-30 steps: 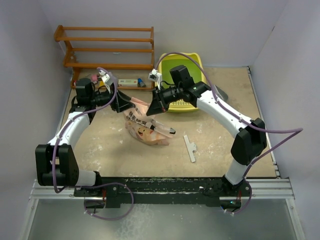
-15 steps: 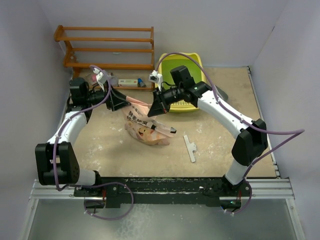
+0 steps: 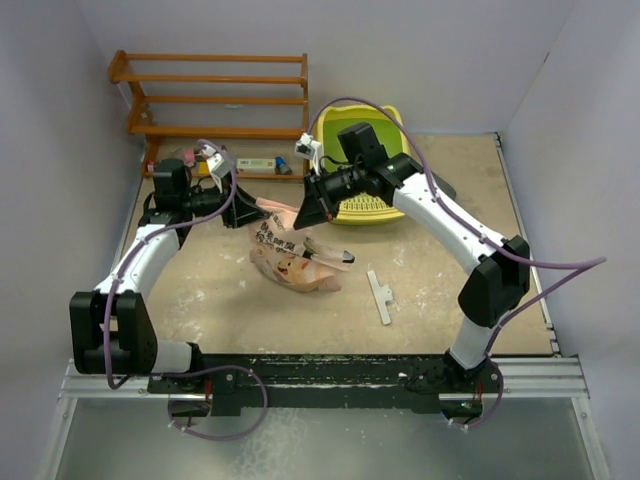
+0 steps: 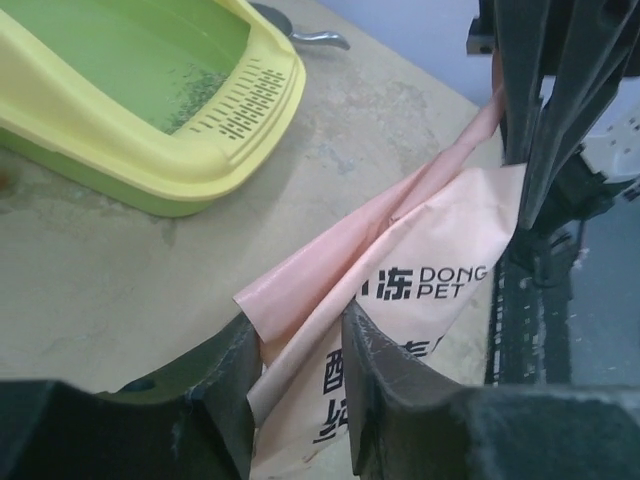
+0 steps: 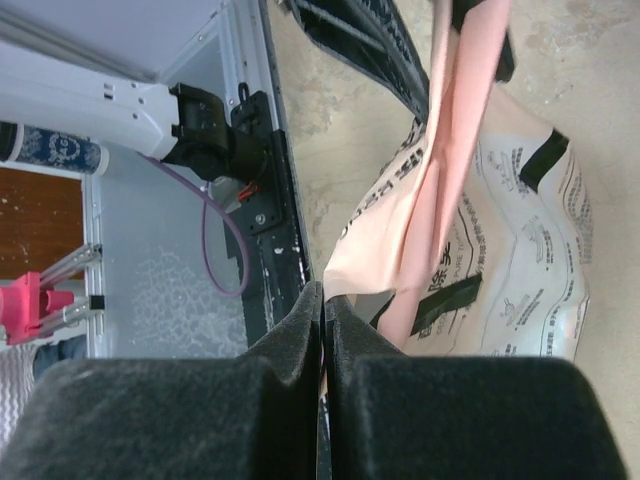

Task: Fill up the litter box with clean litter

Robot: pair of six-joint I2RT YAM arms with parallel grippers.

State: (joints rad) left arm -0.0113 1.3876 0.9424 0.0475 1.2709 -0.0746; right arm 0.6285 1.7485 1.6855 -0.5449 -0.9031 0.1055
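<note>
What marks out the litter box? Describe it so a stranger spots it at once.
Start at the wooden shelf rack along the back wall; the litter box sits right of it. It is the only yellow tray with a green basin and a slotted lip, unlike the crinkled pink bag in front.

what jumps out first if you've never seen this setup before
The crinkled pink-tan printed bag in the middle of the table catches the eye first. The right gripper is pinched shut on its top edge, and the left gripper has its fingers either side of that edge. At the far side sits the bright yellow litter box with its green basin, and a wooden shelf rack stands at the back left.
</note>
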